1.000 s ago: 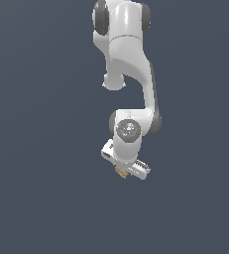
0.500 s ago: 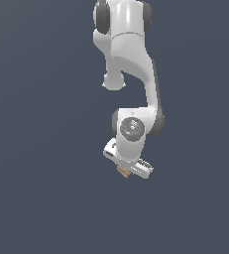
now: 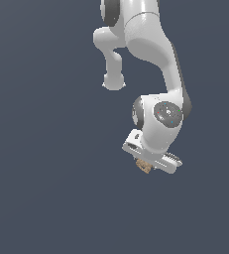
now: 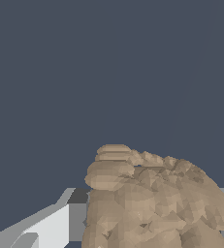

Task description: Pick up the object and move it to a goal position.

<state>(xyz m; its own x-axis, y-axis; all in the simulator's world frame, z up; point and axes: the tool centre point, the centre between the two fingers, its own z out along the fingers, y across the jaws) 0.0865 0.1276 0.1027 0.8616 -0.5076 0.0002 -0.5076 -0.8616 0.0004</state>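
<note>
The robot's white hand [image 3: 146,162] grips the tan, bumpy object [image 3: 143,166] between closed fingers, apparently carrying it toward a goal position not visible here.

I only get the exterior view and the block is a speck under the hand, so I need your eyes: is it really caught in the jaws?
Observer: Yes. In the wrist view the bumpy tan block fills the lower part of the picture, with a white finger right beside it.
Operator: Is anything underneath it?
Observer: Nothing; the wrist view shows only plain dark background beyond the block.
Operator: Can you see the other finger?
Observer: Only a thin grey sliver at the far edge; the block hides the rest. The gripper does look closed on it.
</note>
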